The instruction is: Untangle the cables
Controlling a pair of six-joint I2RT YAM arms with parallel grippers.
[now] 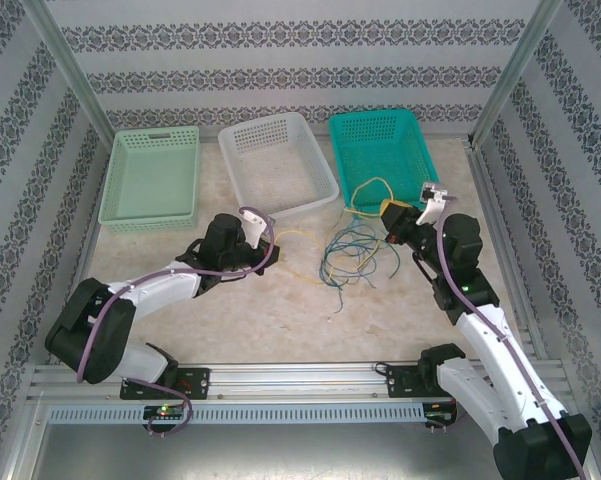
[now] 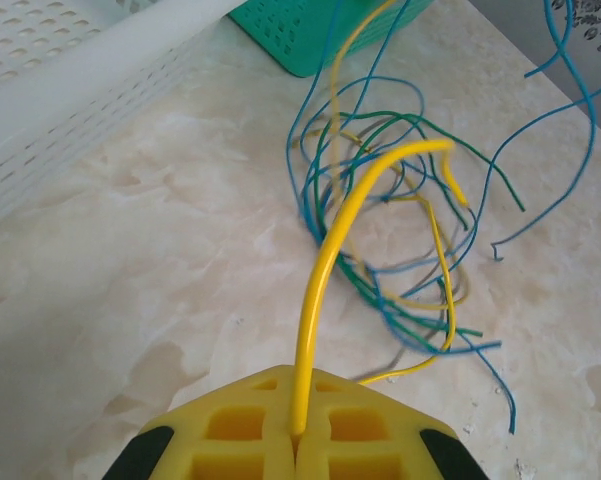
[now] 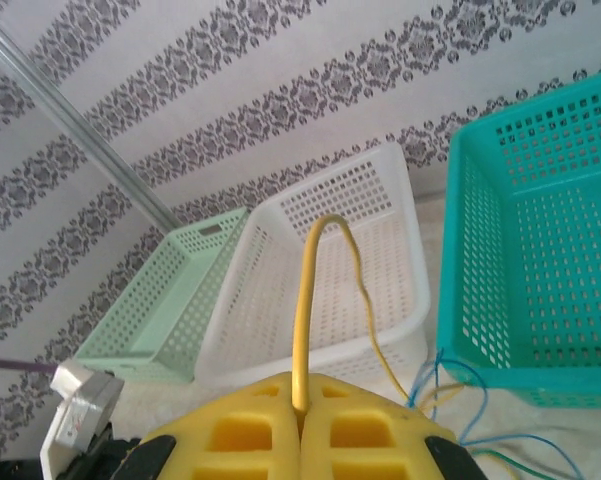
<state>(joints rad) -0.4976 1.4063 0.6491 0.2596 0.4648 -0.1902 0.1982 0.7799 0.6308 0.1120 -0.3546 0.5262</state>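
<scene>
Worktop [image 1: 280, 310]: pale marbled top with three baskets in a row along its far edge.
Green basket [image 1: 145, 220]: far left corner.
White basket [image 1: 285, 205]: far edge, middle, turned a little askew.
Teal basket [image 1: 380, 150]: far edge, right of the white one.
Left hand [image 2: 298, 440]: low over the worktop left of the middle, near the white basket's near corner. Its yellow fingers [image 2: 230, 425] are closed on a yellow cable [image 2: 325, 260] that arcs up and away toward the tangle.
Right hand [image 3: 300, 415]: by the teal basket's near right corner, clamped on a yellow cable that rises from between its fingers and bends over. Whether it is the same strand as the left's cannot be told.
Cables [image 1: 348, 255]: loose tangle of blue, green and yellow strands lying right of the worktop's middle, just before the teal basket and between the two hands.
</scene>
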